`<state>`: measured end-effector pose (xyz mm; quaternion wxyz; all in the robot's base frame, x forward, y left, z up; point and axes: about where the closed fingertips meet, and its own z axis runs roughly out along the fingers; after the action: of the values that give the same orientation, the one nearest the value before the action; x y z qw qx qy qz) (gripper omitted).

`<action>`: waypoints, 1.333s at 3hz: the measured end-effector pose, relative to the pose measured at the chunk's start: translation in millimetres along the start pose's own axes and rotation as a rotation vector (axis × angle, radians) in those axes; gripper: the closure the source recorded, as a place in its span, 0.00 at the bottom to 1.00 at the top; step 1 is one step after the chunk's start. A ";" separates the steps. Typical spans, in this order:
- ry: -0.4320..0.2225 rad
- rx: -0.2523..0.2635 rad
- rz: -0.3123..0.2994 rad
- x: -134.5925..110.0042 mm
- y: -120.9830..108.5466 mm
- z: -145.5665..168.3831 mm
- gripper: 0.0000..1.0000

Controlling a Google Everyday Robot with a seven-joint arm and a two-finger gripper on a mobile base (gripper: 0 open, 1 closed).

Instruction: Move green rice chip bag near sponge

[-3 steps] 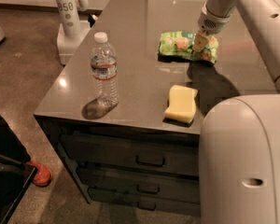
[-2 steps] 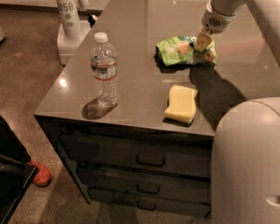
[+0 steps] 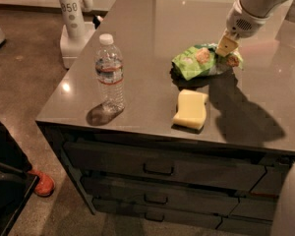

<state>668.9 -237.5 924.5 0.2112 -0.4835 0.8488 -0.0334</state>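
The green rice chip bag is crinkly and bright green with tan chip pictures. It hangs a little above the grey counter top, with its dark shadow under it. My gripper comes down from the upper right and is shut on the bag's right end. The pale yellow sponge lies flat near the counter's front edge, just in front of the bag and apart from it.
A clear plastic water bottle stands upright on the left part of the counter. Dark drawers run below the front edge. A white robot base stands on the floor at the far left. An orange shoe is at the lower left.
My gripper has carried the green bag off the far part of the counter toward the front, closer to the sponge. The sponge and bottle have not moved.
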 end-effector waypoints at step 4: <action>0.009 -0.082 0.060 27.0 45.1 -13.4 0.30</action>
<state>615.3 -238.1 916.1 0.1883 -0.4658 0.8646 0.0056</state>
